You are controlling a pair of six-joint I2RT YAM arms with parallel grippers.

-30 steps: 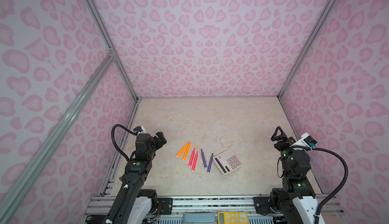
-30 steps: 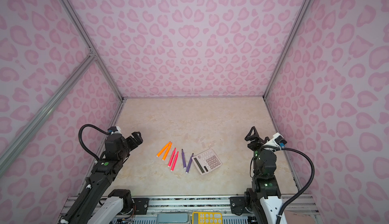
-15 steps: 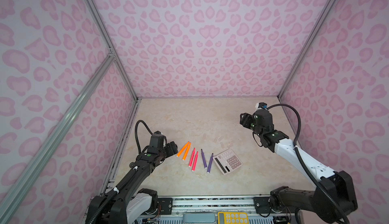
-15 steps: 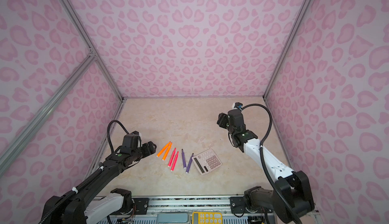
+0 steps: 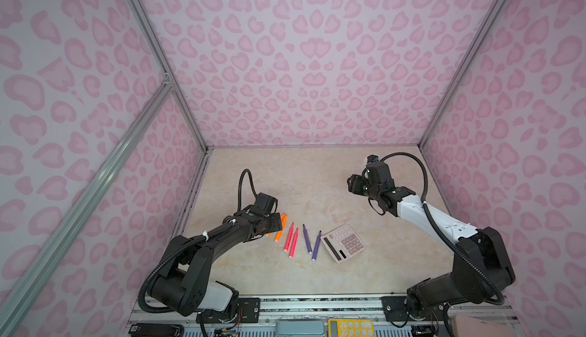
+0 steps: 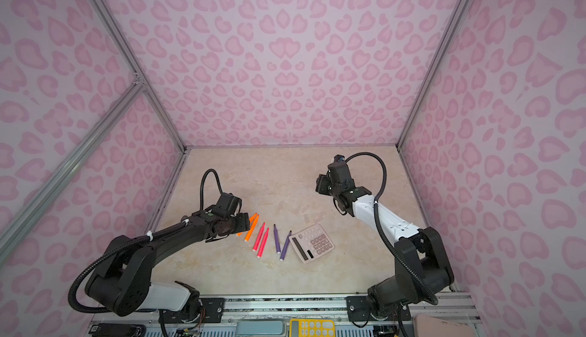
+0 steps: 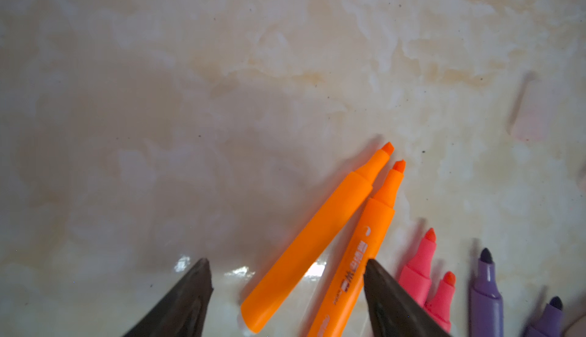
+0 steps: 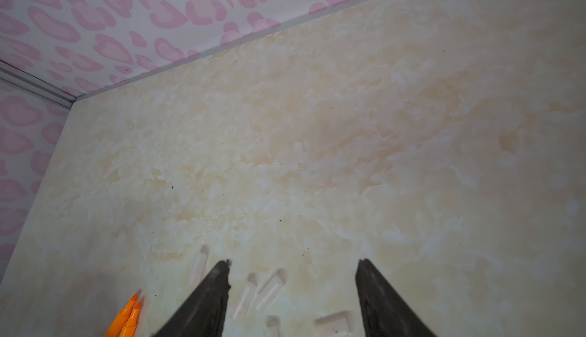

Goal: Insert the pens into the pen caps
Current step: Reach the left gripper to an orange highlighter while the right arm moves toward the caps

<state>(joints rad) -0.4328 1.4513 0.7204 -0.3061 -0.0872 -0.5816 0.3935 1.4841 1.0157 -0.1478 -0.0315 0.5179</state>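
Pens lie in a row on the tan table, near the front, with their tips pointing away from the robot; two orange ones are on the left, side by side and touching; two pink ones come next; two purple ones are last, just beside a pink calculator; none of them has a cap on. The caps lie loose on the table a bit behind the calculator; they are see-through and so faint that I cannot count them for sure. The left gripper is low over the orange pens with its two fingers spread apart; both orange pens lie in the gap and are not squeezed. The right gripper hangs up above the table near the caps; its fingers are spread too, and it holds nothing.
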